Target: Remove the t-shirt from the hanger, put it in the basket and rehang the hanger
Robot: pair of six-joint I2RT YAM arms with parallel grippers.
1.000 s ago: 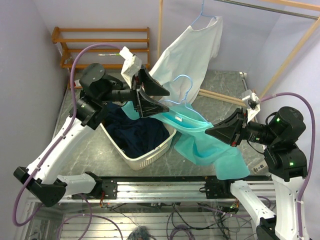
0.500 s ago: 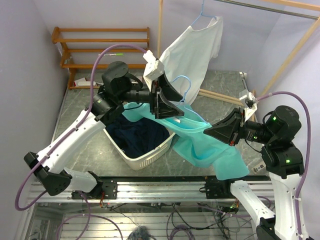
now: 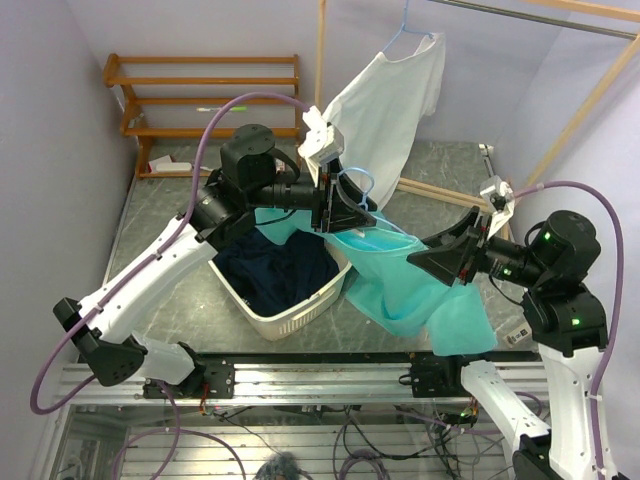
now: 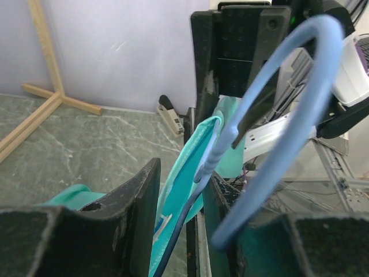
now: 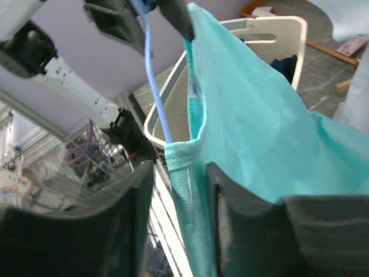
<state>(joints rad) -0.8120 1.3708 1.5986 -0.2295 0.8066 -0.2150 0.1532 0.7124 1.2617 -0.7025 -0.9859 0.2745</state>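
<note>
A teal t-shirt hangs on a light blue wire hanger, stretched in the air between my two grippers. Its lower part drapes onto the table. My left gripper is open, with the hanger's wire and the shirt's collar between its jaws, just below the hook. My right gripper is shut on the shirt's shoulder, where the hanger wire enters the cloth. The shirt fills the right of that view.
A white laundry basket with dark clothes stands under my left arm, and its rim shows in the right wrist view. A white shirt hangs on another hanger at the back. A wooden rack stands far left.
My left arm has edged right along the hanger, and its open jaws now straddle the wire and collar. The right gripper has risen slightly with the shirt.
</note>
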